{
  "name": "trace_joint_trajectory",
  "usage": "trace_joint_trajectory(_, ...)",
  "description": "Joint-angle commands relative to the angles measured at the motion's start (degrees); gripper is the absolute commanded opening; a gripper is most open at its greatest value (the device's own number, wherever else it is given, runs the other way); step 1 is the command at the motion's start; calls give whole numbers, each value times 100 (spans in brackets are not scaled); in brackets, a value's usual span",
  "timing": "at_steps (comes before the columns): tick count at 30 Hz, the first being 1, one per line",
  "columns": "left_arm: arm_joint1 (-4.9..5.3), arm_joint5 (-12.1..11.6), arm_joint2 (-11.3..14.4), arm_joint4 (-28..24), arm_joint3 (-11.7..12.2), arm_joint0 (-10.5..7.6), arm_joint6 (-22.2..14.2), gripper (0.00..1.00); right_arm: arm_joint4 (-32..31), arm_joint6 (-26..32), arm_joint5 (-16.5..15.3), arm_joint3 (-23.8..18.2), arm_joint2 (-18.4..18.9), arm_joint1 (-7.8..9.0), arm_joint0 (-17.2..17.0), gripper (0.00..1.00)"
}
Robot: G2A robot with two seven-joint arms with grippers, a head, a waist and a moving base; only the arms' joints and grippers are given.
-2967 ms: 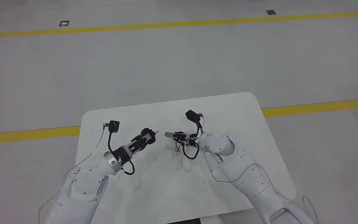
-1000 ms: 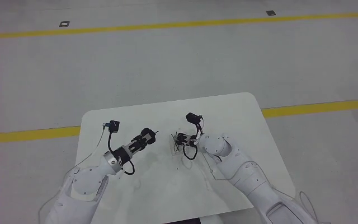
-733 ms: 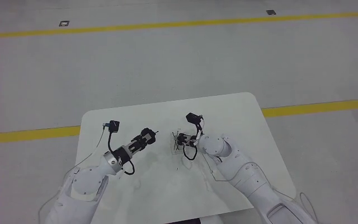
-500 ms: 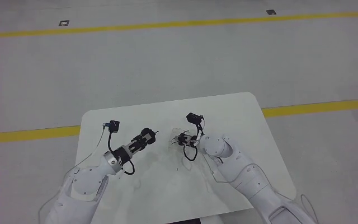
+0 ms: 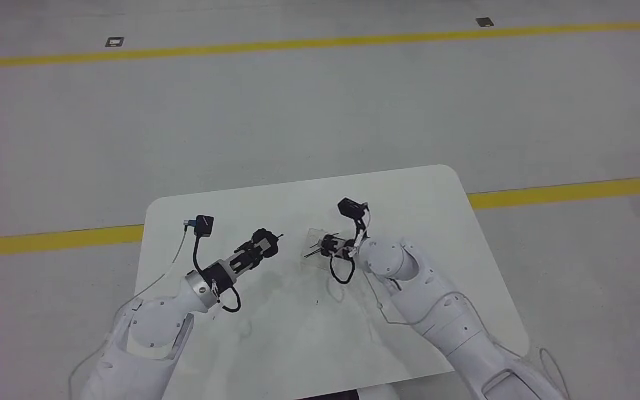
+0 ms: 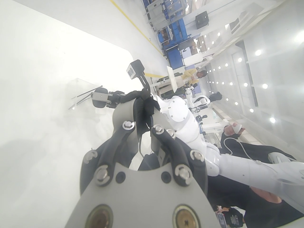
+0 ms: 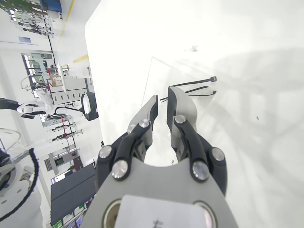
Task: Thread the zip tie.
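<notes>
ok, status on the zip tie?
Left end effector nearly closed, empty. Right end effector slightly open at zip ties, not gripping. Ties on or in clear bag, unthreaded. Nothing else in the way.

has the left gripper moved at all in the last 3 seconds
No. The left gripper is in the same place over the white table, as far from its left edge as before.

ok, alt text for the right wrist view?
The right hand, slightly open, hangs over a clear tray holding two black zip ties on a white table. One tie's tail end lies between the fingertips.
</notes>
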Motion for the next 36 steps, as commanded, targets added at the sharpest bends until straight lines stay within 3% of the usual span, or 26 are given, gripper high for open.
trace_joint_trajectory(1,0,0,0,0,0,0,0,0,22,-8,-19,26,22,2,16,11)
trace_joint_trajectory(12,0,0,0,0,0,0,0,0,202,216,-187,54,253,58,39,16)
trace_joint_trajectory(28,0,0,0,0,0,0,0,0,138,634,-308,212,-162,1,255,18)
trace_joint_trajectory(36,0,0,0,0,0,0,0,0,60,1079,-423,223,-128,59,276,27)
